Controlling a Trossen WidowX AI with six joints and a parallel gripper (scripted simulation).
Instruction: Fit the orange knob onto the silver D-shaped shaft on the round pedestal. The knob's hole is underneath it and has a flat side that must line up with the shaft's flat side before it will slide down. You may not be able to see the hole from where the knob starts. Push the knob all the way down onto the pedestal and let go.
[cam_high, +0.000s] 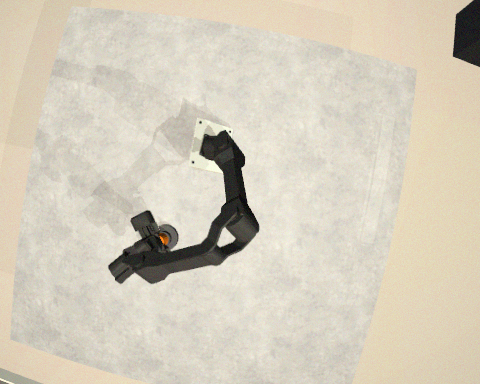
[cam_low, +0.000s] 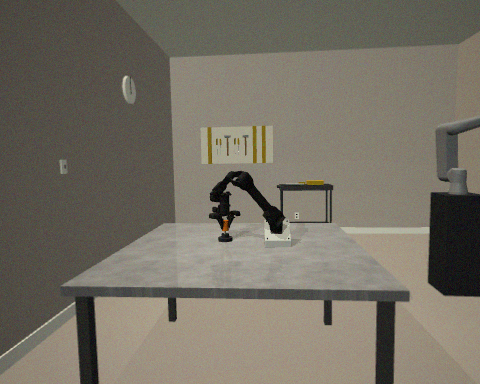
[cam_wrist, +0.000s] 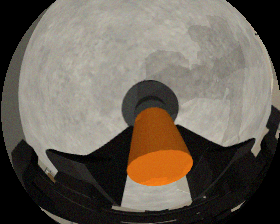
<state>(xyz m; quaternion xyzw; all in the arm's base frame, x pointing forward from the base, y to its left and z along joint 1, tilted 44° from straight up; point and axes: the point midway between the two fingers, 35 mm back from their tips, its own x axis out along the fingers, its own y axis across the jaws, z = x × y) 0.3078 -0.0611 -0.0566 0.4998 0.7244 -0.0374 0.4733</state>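
My biggest thing in view is the gray table (cam_high: 300, 210) (cam_low: 235, 270) (cam_wrist: 90, 65), spread out below the gripper (cam_high: 159, 241) (cam_low: 225, 225) (cam_wrist: 154, 130). On it, my black arm (cam_high: 234, 180) (cam_low: 260, 200) reaches from its white base (cam_high: 197, 159) (cam_low: 278, 244) to the gripper. Just below my fingertips stands the dark round pedestal (cam_high: 172, 236) (cam_low: 225, 239) (cam_wrist: 131, 102). Smallest is the orange knob (cam_high: 163, 239) (cam_low: 225, 226) (cam_wrist: 157, 145), which I hold between the gripper's fingers, above the pedestal; I can't see its hole or the shaft.
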